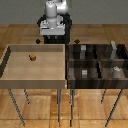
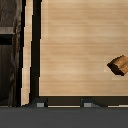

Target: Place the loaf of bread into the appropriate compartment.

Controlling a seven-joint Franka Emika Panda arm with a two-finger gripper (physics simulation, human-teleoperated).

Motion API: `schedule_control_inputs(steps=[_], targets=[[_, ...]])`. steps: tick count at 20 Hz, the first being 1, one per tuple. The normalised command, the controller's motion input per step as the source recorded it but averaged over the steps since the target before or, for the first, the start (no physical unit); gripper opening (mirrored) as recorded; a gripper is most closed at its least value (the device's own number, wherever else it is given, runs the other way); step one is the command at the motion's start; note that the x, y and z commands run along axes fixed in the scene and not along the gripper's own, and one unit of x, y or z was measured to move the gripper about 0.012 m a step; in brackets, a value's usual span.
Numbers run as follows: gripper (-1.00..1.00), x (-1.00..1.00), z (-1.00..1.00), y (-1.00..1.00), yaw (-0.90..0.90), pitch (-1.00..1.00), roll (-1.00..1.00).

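The loaf of bread [image 1: 33,57] is a tiny brown-orange lump lying on the floor of the light tan wooden tray [image 1: 20,70], toward its far side. In the wrist view the loaf [image 2: 119,65] lies on the tan floor, off to one side of my gripper [image 2: 64,104]. My gripper [image 1: 53,39] hangs above the far edge of the tray, open and empty, with its fingertips [image 2: 40,104] only partly apart. The compartment [image 1: 77,75] is the near-left cell of the dark striped-wood bin at the exterior view's right.
The dark bin [image 1: 95,62] has four cells with low walls, and small grey blocks [image 1: 85,72] sit in several of them. Part of the bin also shows in the wrist view [image 2: 10,50]. Both containers stand on thin metal legs over a wooden floor.
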Motion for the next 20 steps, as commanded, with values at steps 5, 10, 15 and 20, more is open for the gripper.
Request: schedule_control_inputs(steps=[5,10,15,20], targets=[[1.00,0.00,0.00,-0.20,0.00,0.00,0.00],[1.00,0.00,0.00,-0.60,0.00,0.00,0.00],[1.00,0.00,0.00,-1.00,0.00,0.00,0.00],[1.00,0.00,0.00,-1.00,0.00,0.00,0.00]])
